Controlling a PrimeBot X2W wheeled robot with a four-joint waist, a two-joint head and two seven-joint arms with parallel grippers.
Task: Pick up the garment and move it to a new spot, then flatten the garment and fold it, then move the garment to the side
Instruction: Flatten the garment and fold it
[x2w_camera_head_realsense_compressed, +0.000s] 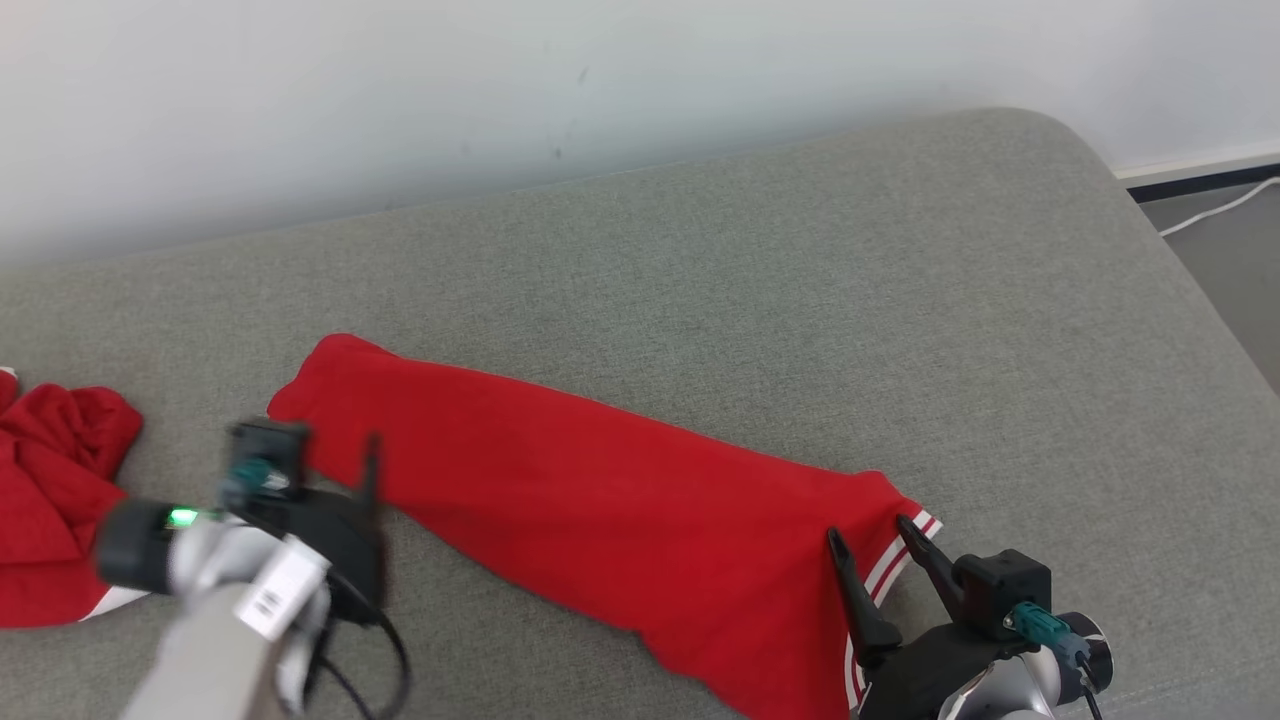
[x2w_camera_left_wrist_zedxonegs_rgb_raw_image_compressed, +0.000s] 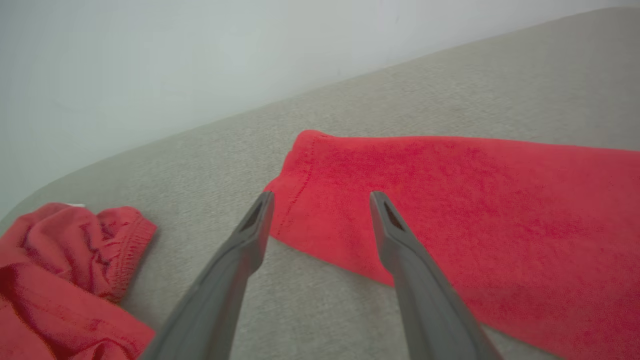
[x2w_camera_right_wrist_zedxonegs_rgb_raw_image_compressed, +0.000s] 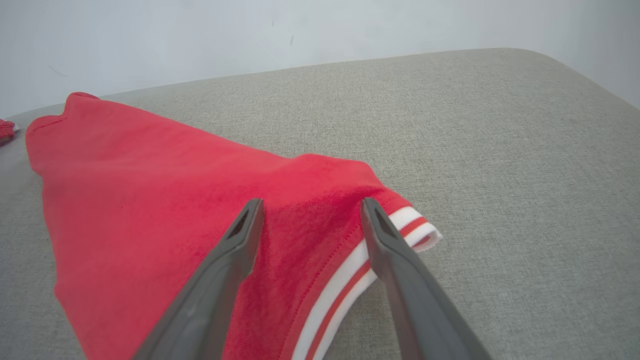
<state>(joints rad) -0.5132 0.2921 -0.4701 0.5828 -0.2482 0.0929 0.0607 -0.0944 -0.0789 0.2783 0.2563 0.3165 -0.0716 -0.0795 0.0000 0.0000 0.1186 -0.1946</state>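
Head view: garment (x2w_camera_head_realsense_compressed: 600, 500) stretches from left gripper (x2w_camera_head_realsense_compressed: 335, 448) to right gripper (x2w_camera_head_realsense_compressed: 868, 528).

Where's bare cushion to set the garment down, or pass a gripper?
Free: the wide band between the laid-out garment and the wall; the grey cushion right of its striped hem. Crowded: the gap to the crumpled red garment, where the left gripper sits.
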